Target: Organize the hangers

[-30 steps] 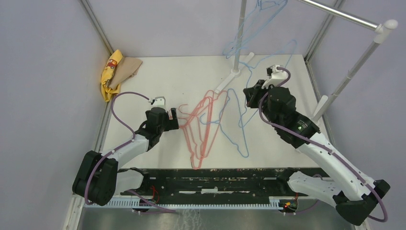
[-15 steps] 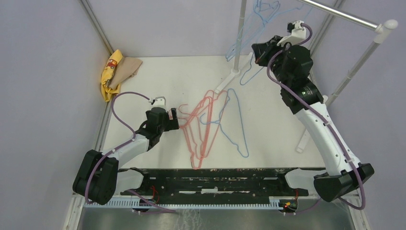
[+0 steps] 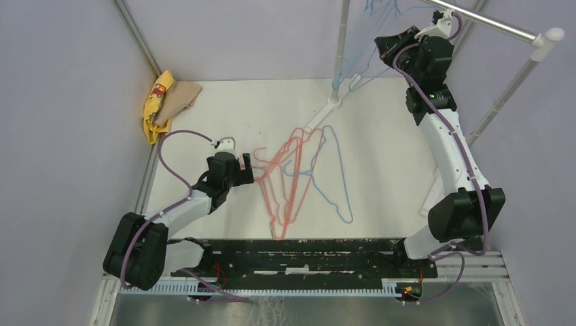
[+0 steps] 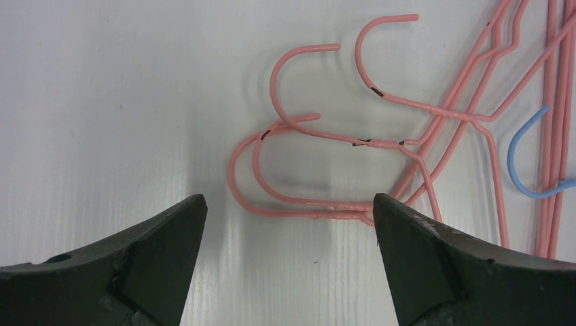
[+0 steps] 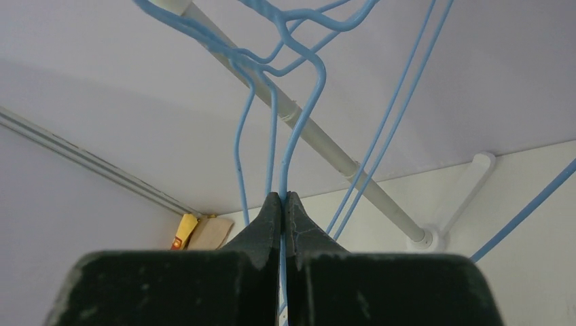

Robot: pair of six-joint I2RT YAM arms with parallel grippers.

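Note:
Several pink hangers (image 3: pixel 277 217) lie in a tangle at the middle of the table, with one light blue hanger (image 3: pixel 344 187) lying beside them on the right. My left gripper (image 3: pixel 248 165) stands open low over the table, just short of the pink hooks (image 4: pixel 299 129). Nothing is between its fingers, and a blue hook (image 4: pixel 519 163) shows at the right edge. My right gripper (image 3: pixel 384 47) is raised high at the rack, shut on the wire of a light blue hanger (image 5: pixel 299 122). More blue hangers (image 3: pixel 370 10) hang on the rail above it.
The rack's left upright (image 3: pixel 339 51) stands on a white foot (image 3: pixel 333 105) at the table's back. Its rail (image 3: pixel 489 20) runs to the right upright (image 3: pixel 502 102). A yellow and tan cloth (image 3: pixel 166 102) lies at the back left corner. Grey walls enclose the table.
My right arm has risen from over the table up and back to the rack rail, carrying the blue hanger with it. The left arm has not moved.

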